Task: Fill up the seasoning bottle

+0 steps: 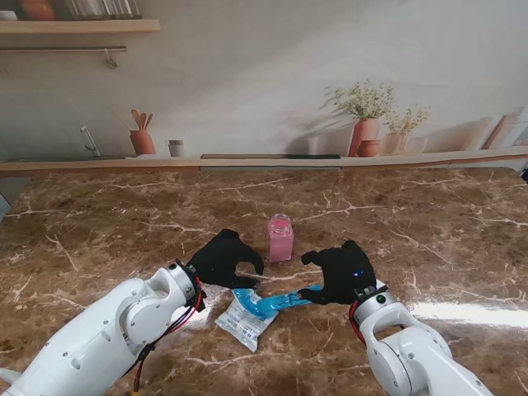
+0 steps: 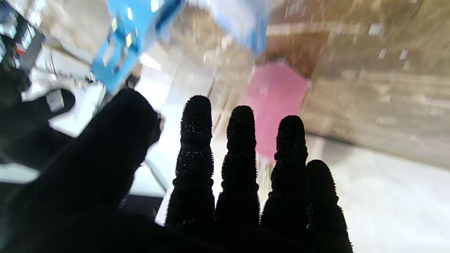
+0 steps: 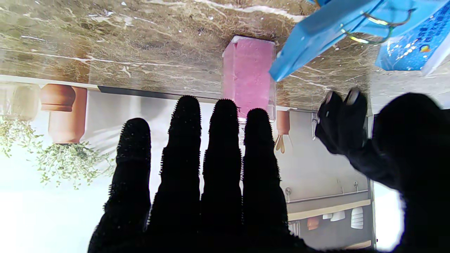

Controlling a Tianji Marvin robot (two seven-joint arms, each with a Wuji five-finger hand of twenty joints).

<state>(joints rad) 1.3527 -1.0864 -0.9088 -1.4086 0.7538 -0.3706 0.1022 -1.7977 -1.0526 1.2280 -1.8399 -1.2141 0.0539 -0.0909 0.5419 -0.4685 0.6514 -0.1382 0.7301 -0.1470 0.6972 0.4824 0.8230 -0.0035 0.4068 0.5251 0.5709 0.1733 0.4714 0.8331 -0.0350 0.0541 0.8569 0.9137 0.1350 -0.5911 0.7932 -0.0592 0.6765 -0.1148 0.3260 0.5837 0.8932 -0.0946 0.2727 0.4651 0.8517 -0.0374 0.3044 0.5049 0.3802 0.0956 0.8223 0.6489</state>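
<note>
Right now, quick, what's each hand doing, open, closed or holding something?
Left hand: open, fingers apart, holding nothing.
Right hand: open, fingers half curled; the blue clip lies beside it, not gripped.

Brown marble bench (image 1: 429,239) with white veins. At the far wall: terracotta plant pots (image 1: 366,134) on the right, utensil pot (image 1: 142,140) and small cup (image 1: 175,148) on the left.
</note>
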